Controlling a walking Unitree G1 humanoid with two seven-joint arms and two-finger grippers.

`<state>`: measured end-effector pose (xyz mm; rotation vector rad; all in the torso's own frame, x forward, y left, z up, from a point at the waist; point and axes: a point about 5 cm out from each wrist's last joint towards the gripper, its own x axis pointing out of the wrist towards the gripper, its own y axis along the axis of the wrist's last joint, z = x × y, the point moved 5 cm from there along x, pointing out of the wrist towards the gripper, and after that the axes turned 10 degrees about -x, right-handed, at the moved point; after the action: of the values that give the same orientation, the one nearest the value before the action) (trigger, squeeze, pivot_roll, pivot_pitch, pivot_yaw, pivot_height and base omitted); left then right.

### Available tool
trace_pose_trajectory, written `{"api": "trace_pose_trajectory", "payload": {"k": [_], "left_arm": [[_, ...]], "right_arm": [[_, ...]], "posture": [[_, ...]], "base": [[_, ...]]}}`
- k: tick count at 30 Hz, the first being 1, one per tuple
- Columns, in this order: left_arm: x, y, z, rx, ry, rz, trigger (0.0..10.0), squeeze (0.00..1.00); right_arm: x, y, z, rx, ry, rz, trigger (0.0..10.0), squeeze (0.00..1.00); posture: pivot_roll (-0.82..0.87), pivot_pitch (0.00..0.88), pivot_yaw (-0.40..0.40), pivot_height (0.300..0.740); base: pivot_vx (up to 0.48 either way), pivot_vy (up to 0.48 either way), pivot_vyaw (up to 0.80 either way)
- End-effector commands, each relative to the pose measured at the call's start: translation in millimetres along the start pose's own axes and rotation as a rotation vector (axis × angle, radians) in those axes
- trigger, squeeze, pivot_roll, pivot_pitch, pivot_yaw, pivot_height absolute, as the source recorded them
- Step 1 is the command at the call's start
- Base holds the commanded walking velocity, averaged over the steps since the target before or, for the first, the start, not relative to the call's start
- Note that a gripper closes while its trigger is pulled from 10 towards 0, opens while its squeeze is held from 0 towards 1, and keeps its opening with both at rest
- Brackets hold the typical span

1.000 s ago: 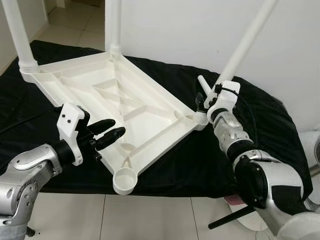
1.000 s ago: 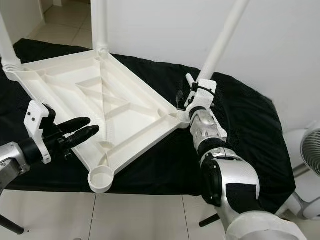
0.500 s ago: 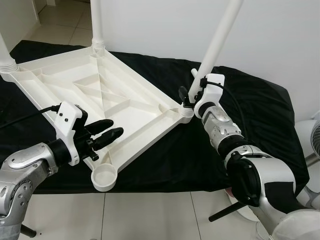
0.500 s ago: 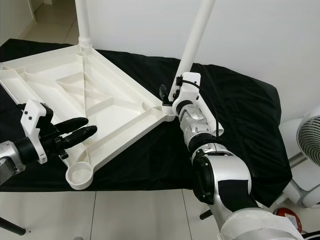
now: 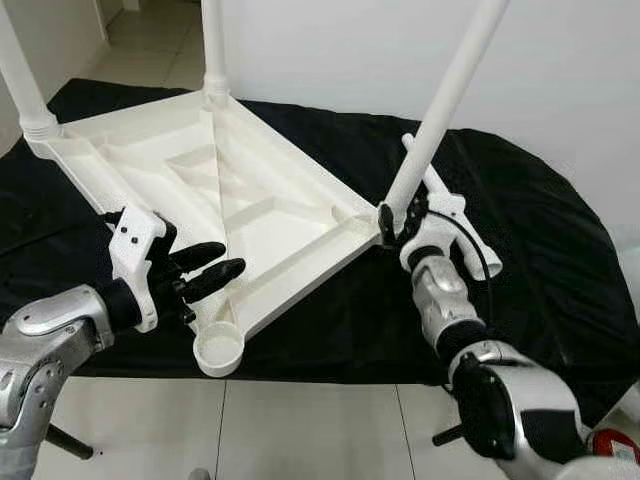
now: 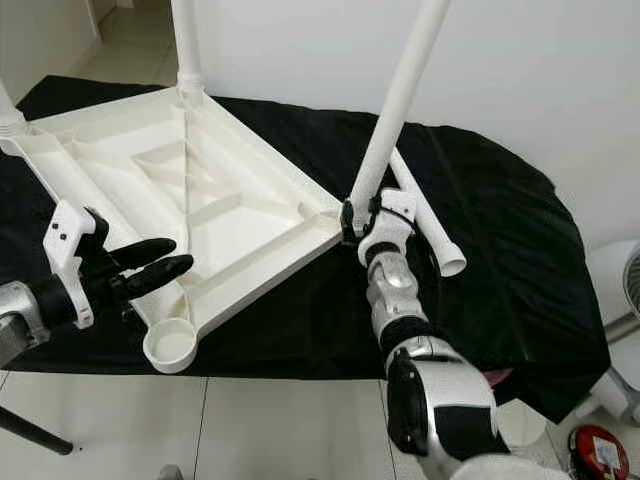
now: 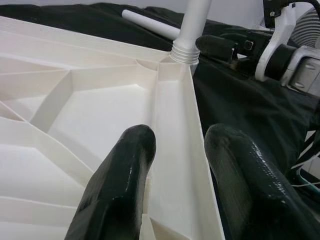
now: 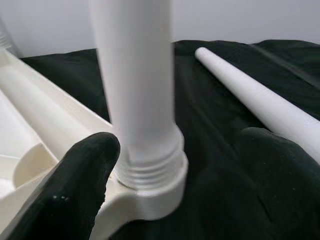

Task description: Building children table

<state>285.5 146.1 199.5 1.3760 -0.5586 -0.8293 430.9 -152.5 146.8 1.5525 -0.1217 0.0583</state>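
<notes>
1. Before me a black cloth-covered counter (image 5: 560,260) stands on pale floor tiles.
2. On it rests the upturned white plastic tabletop (image 5: 250,200).
3. A loose white plastic leg tube (image 6: 425,215) lies on the cloth beside it.

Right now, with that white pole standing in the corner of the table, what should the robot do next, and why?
Probably draw the open right gripper away from the standing leg and go for the loose one. The pole already stands in the corner socket, and the fingers stand open either side of it. The left gripper straddles the tabletop edge.
</notes>
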Motion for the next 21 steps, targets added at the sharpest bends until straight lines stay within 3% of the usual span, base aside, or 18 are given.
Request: {"api": "trace_pose_trajectory", "payload": {"k": [1, 2, 4, 6, 11, 15, 18, 21], "left_arm": [[2.6, -5, 3.2, 0.019, -0.041, -0.028, 10.0, 0.0], [2.6, -5, 3.2, 0.019, -0.041, -0.028, 10.0, 0.0], [2.4, -12, -9.4, 0.046, 0.019, -0.072, 10.0, 0.0], [2.4, -12, -9.4, 0.046, 0.019, -0.072, 10.0, 0.0], [-5.5, -25, -32.3, 0.09, 0.102, -0.17, 10.0, 0.0], [-12.9, -38, -36.5, 0.114, 0.099, -0.247, 10.0, 0.0], [-23.4, -57, -32.8, 0.143, 0.049, -0.367, 10.0, 0.0], [-25.8, -62, -30.4, 0.152, 0.03, -0.395, 10.0, 0.0]], "right_arm": [[-6.6, 1, 6.1, 0.002, -0.028, 0.042, 10.0, 0.0], [-6.6, 1, 6.1, 0.002, -0.028, 0.042, 10.0, 0.0], [-26.8, -4, 3.2, 0.025, -0.001, 0.086, 10.0, 0.0], [-26.8, -4, 3.2, 0.025, -0.001, 0.086, 10.0, 0.0], [-60.5, -8, 0.4, 0.033, 0.053, 0.122, 10.0, 0.0], [-72.0, -5, 1.2, 0.033, 0.072, 0.132, 10.0, 0.0], [-79.9, 1, 7.8, 0.005, 0.081, 0.142, 10.0, 0.0], [-80.8, 1, 10.2, 0.001, 0.079, 0.143, 10.0, 0.0]], "posture": [[0.08, 0.036, -0.108, 0.74], [0.08, 0.036, -0.108, 0.74], [0.08, 0.032, -0.108, 0.74], [0.08, 0.032, -0.108, 0.74], [0.06, 0.015, -0.11, 0.74], [0.05, 0.008, -0.107, 0.74], [0.04, 0.004, -0.103, 0.74], [0.04, 0.004, -0.103, 0.74]], "base": [[0.0, 0.0, 0.0], [0.0, 0.0, 0.0], [0.0, 0.0, 0.0], [0.0, 0.0, 0.0], [0.0, 0.0, 0.0], [0.0, 0.0, 0.0], [0.0, 0.0, 0.0], [0.0, 0.0, 0.0]]}}
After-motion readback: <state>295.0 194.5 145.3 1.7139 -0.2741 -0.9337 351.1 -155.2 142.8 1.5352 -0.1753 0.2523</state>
